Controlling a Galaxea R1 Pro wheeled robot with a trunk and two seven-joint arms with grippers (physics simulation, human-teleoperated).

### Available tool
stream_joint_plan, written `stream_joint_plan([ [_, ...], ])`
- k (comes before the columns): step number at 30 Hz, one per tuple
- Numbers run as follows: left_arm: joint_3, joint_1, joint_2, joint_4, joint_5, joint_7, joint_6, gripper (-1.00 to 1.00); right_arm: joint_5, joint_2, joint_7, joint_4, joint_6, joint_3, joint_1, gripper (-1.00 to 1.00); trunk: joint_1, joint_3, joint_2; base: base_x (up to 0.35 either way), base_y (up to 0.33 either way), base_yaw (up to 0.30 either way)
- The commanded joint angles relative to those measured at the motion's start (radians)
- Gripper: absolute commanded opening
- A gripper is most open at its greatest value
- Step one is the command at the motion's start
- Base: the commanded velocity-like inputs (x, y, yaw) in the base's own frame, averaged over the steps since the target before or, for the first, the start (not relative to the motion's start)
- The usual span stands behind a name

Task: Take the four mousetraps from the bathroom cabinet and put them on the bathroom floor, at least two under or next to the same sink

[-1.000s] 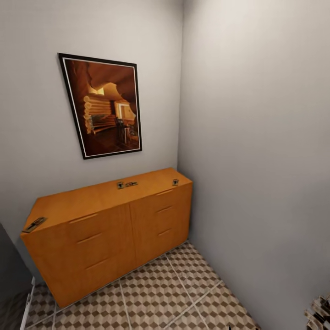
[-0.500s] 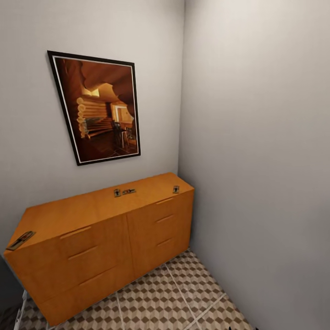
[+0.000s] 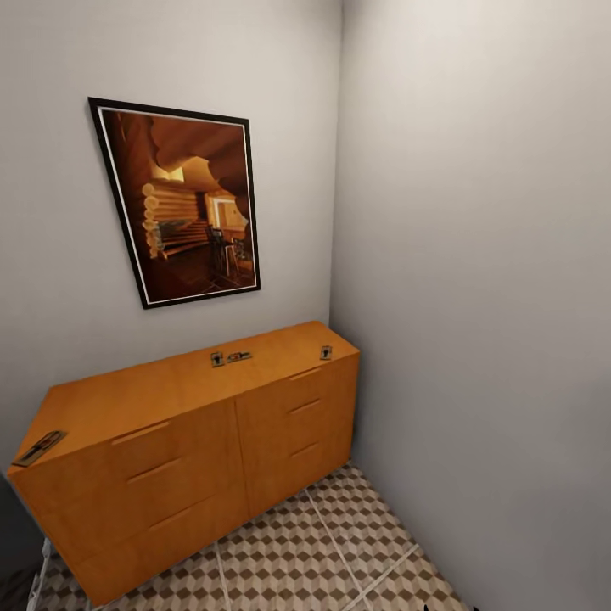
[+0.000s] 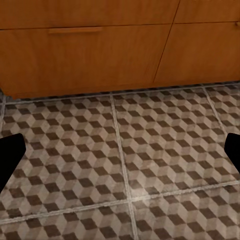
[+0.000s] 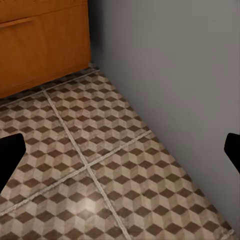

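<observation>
At the far left of your head view, one small flat tan-brown mousetrap with dark wire (image 3: 38,447) lies on the left end of the flat top of the waist-high orange-brown wooden cabinet (image 3: 170,441), close to its front corner. Further right, near the back edge of the top, you have two more mousetraps: one (image 3: 217,359) lies just beside the other (image 3: 239,355); whether they touch you cannot tell. The fourth mousetrap (image 3: 326,352) sits alone near the right end of the top, well apart from that pair. All four are on the cabinet, none on the tiles. Above the cabinet a black-framed picture of a log interior in warm browns (image 3: 182,204) hangs on the grey wall. The cabinet stands in the corner, its right end near the grey side wall (image 3: 475,297), and the brown, beige and cream cube-patterned bathroom floor (image 3: 339,543) runs in front of it.

In your left wrist view the left gripper (image 4: 120,152) is spread wide, dark fingertips (image 4: 10,155) at either edge, nothing between them, over tiles before the cabinet's drawers. In your right wrist view the right gripper (image 5: 120,152) is likewise spread wide and holds nothing, over tiles beside the grey wall.
</observation>
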Motion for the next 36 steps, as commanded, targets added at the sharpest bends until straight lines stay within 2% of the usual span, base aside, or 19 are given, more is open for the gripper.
stream_joint_plan([
  [1,-0.005,-0.002,-0.001,0.004,0.008,0.000,-0.005,1.00,0.009,-0.001,-0.002,0.004,-0.005,-0.008,-0.002,1.00,0.000,-0.002,-0.002,0.002,0.000,0.061],
  [22,-0.005,-0.002,-0.003,0.004,0.009,-0.002,-0.004,1.00,0.009,-0.001,-0.003,0.004,-0.005,-0.008,-0.002,1.00,0.000,-0.002,-0.002,0.000,0.000,0.227],
  [27,-0.005,-0.002,-0.002,0.004,0.010,-0.001,-0.004,1.00,0.009,-0.001,-0.003,0.004,-0.006,-0.008,-0.002,1.00,-0.019,0.014,0.033,0.000,0.000,0.167],
  [36,-0.004,-0.002,-0.002,0.003,0.010,0.001,-0.004,1.00,0.009,-0.001,-0.001,0.004,-0.006,-0.008,-0.002,1.00,-0.053,0.042,0.096,0.000,0.000,0.032],
])
